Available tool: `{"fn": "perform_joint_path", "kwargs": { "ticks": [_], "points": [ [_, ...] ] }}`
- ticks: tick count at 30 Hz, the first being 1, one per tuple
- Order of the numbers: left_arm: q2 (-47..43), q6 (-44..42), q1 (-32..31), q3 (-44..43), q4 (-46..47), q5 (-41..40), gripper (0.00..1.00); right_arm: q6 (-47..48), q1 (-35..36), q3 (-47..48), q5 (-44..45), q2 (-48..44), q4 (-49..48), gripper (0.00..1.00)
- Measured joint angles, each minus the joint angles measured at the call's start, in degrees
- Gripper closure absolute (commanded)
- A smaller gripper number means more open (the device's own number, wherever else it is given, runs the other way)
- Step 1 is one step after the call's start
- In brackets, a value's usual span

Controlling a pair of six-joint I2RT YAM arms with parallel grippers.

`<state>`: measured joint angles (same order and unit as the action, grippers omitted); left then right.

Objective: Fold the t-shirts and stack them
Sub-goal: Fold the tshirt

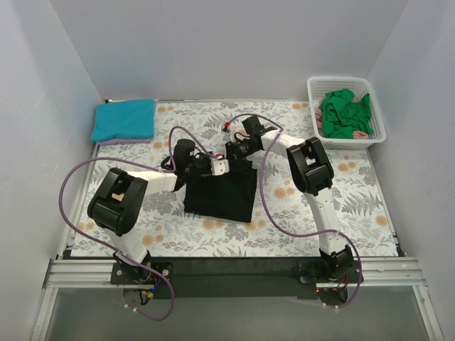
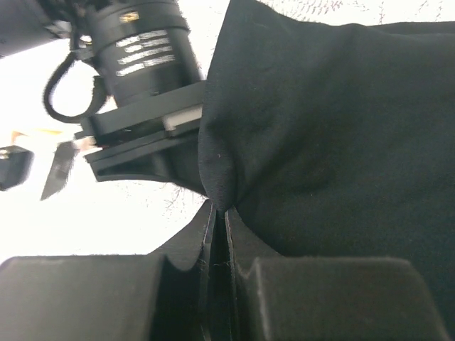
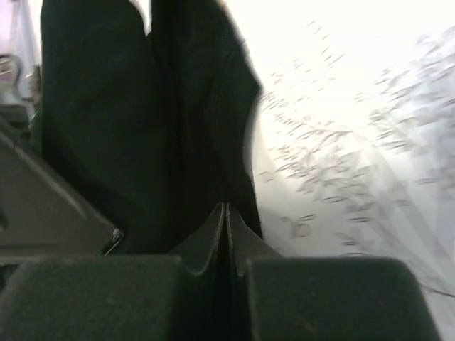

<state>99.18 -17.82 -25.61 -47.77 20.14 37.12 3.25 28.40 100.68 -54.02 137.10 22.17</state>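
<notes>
We've got left claw (image 2: 219, 215) clamped on black tee (image 1: 220, 193), center frame, mid-fold. Teal tee (image 1: 124, 118) stacked upper left; greens (image 1: 345, 114) left in basket (image 1: 377, 136), upper right.

1. Black t-shirt (image 1: 220, 195): large, folded into a rough rectangle, lying mid-table on the floral cover (image 1: 355, 192). Its far edge is being pinched by the left gripper (image 2: 219, 213).
2. Teal t-shirt (image 1: 124, 119): folded, sitting on the lavender t-shirt (image 1: 121, 141) in the far-left corner.
3. Green t-shirts (image 1: 345, 114): lying crumpled inside the white basket (image 1: 339, 79), far right.
</notes>
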Motion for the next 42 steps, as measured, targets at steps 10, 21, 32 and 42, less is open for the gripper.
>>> {"fn": "perform_joint_path", "kwargs": {
  "ticks": [10,21,32,42],
  "points": [
    [2.1,-1.0,0.0,2.6,6.2,-1.1,0.73,-0.2,-5.0,10.8,10.9,1.3,0.7,0.33],
    [2.3,13.6,1.0,-10.4,0.3,-8.2,0.49,0.4,-13.6,6.2,13.1,-15.2,3.7,0.32],
    [-15.1,60.6,8.3,-14.3,-19.3,11.4,0.45,-17.5,-8.1,-28.7,-4.1,-37.8,-14.4,0.43],
    [-0.7,86.3,9.8,0.0,-12.8,13.7,0.43,-22.8,-2.6,-30.4,-2.9,-26.0,-19.0,0.7]
  ]
}}
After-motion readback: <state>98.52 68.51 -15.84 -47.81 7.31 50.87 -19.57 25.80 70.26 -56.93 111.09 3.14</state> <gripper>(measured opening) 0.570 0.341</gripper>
